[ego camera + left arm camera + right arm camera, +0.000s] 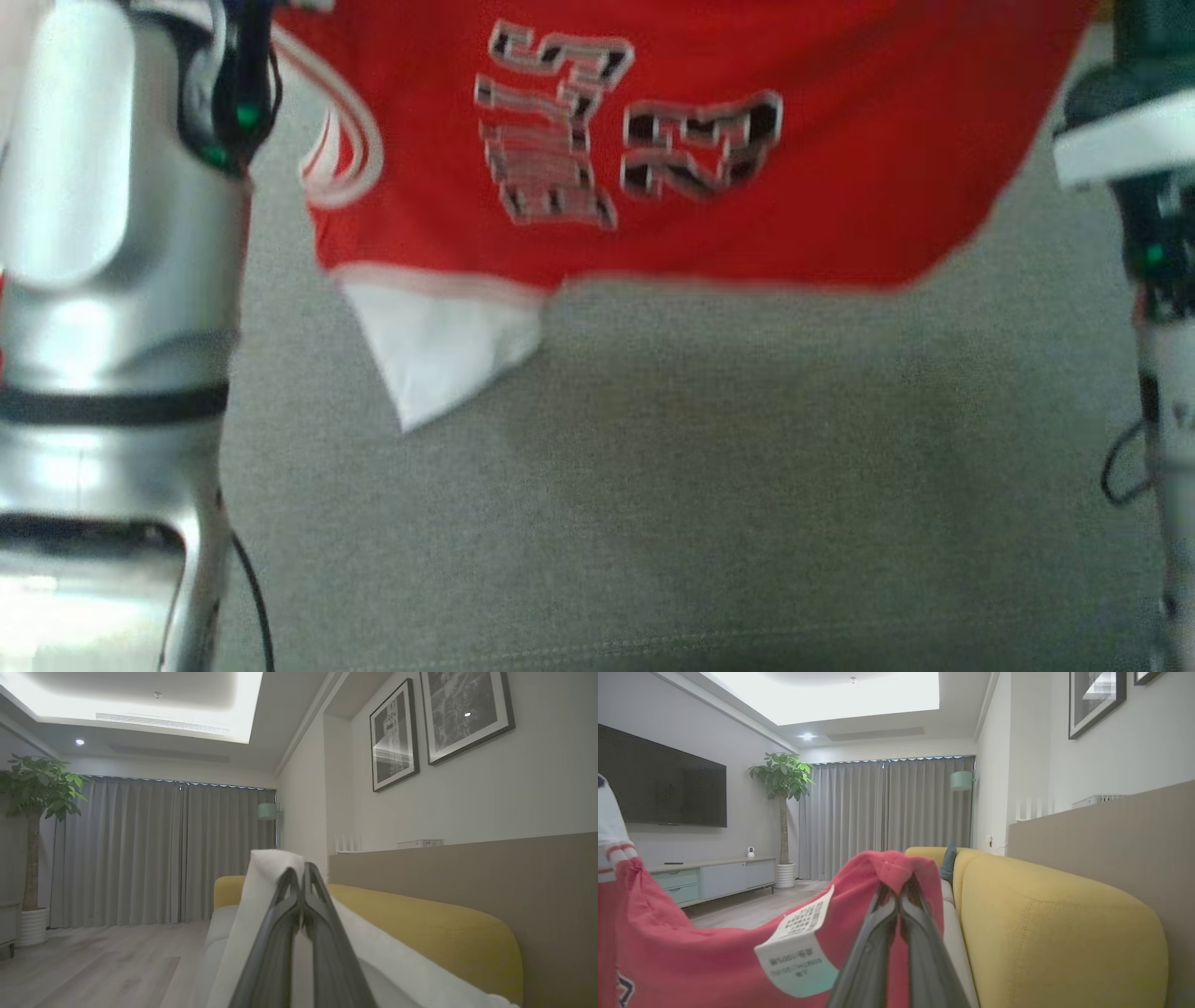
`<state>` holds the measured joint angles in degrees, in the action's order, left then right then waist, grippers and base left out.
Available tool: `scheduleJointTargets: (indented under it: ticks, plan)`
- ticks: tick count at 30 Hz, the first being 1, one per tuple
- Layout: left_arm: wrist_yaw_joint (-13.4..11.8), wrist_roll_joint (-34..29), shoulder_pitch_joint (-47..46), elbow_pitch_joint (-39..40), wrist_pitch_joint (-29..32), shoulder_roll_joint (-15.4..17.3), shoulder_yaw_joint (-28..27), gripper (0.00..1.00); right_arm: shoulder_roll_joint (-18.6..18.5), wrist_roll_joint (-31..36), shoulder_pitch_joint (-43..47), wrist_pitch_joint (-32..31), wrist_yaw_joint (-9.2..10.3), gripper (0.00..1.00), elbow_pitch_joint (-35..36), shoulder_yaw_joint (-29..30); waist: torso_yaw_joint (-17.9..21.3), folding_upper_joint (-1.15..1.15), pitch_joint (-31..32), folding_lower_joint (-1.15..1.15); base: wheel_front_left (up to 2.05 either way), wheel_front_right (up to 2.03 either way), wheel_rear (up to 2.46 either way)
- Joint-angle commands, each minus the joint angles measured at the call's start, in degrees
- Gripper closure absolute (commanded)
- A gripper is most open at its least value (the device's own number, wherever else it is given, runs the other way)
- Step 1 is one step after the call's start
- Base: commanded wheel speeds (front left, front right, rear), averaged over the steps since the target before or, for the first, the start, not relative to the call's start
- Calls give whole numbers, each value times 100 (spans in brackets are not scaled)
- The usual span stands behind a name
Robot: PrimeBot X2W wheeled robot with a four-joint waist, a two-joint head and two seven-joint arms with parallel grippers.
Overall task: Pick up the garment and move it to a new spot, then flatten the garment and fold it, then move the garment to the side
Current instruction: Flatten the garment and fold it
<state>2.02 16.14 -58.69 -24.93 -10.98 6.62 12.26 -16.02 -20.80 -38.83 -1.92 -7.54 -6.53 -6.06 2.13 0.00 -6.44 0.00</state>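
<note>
The garment [653, 149] is a red jersey with white trim, black-and-white lettering and a white sleeve corner. It hangs stretched across the top of the head view above the grey sofa seat [653, 504]. My left gripper [302, 872] is shut on a white fold of the garment [261, 891]. My right gripper [899, 889] is shut on a red edge of the garment [714, 956] beside its care label [798, 952]. In the head view my silver left forearm [112, 280] rises at the left and my right arm [1148, 187] at the right edge.
A yellow sofa backrest [1045, 914] runs along a beige wall panel [467, 877]. Grey curtains [887, 816], a potted plant [782, 793], a TV [658, 788] over a low cabinet [714, 879] and wooden floor [93, 961] lie beyond. Framed pictures [395, 735] hang on the wall.
</note>
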Motion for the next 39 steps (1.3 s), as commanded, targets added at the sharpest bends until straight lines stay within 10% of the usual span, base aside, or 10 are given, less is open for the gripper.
scheduleJointTargets:
  ticks: [1, 10, 22, 39]
  plan:
    - [-11, -45, -431, -25, -83, 154, -176, 100, 30, -73, -347, 120, 5, 100, -7, -110, 20, 0, -111, 0, 0, 0, 0]
    - [-73, -137, -1855, -1232, -397, -42, -451, 100, 302, -182, -2246, 1294, 5, 100, -2190, -678, 50, 0, -799, 0, 0, 0, 0]
    - [122, 4, -952, -1986, -401, -334, -747, 100, 479, -455, -2834, 1679, 5, 100, -4147, -1659, -113, 0, -1805, 0, 0, 0, 0]
    - [105, 472, 1382, -1388, -401, -373, -751, 100, 339, -933, -608, 1691, 5, 100, -3369, -1442, -227, 0, -1699, 0, 0, 0, 0]
